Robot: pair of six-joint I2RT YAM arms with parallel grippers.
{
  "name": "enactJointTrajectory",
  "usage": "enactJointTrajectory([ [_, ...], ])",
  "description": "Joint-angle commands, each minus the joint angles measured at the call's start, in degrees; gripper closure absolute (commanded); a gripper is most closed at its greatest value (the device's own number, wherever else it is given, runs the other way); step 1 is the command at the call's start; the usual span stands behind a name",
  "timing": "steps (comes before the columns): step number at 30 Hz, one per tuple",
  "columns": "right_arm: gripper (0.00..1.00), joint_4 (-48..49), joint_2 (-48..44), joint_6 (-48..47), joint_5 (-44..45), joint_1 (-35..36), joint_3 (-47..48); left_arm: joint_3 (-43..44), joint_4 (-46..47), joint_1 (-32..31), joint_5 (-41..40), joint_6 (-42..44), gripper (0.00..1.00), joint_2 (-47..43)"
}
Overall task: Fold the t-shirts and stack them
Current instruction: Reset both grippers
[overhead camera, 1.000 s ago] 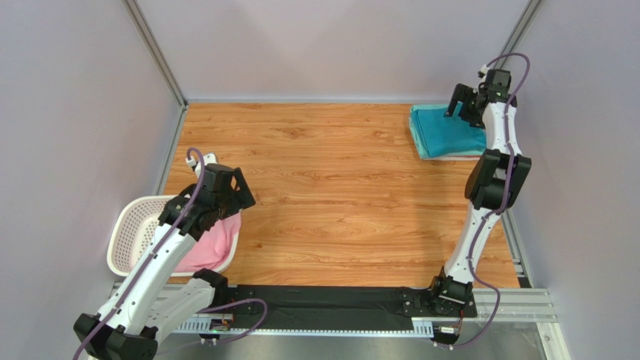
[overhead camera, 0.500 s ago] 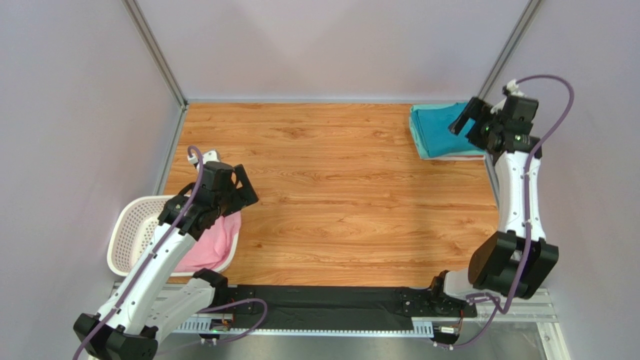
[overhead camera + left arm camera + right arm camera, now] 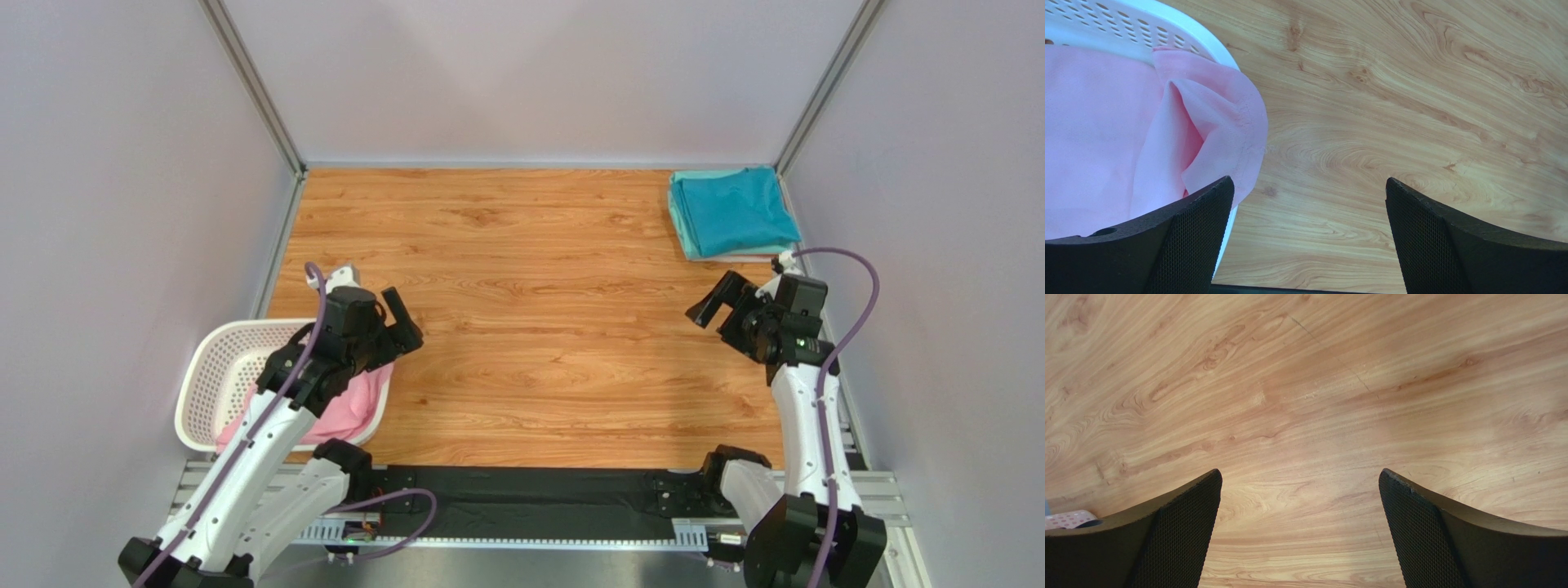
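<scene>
Pink t-shirt (image 3: 1118,122), judged soft and limp, draped over basket (image 3: 1137,24) rim; best pinched at overhanging fold. Left hand (image 3: 1309,245) and right hand (image 3: 1300,533) spread, empty

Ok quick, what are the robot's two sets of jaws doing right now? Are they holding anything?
Left gripper: jaws open, holding nothing.
Right gripper: jaws open, holding nothing.
</scene>
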Motion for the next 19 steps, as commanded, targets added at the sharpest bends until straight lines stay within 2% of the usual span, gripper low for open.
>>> enactJointTrajectory([
  [1,0.0,3.65,-2.66,1.46,-3.16,0.06,-3.49,-1.02,1.21,-0.02,0.21,-1.24,0.0,-2.52],
  [7,0.0,5.94,-5.13,4.27,-6.68,0.06,-4.56,-2.34,0.68,-0.02,-0.14,-2.12,0.0,-6.04],
  [19,0.0,6.12,-10.93,3.57,-1.23,0.06,-5.79,-1.38,-3.36,-0.02,-3.31,-3.26,0.0,-7.89],
])
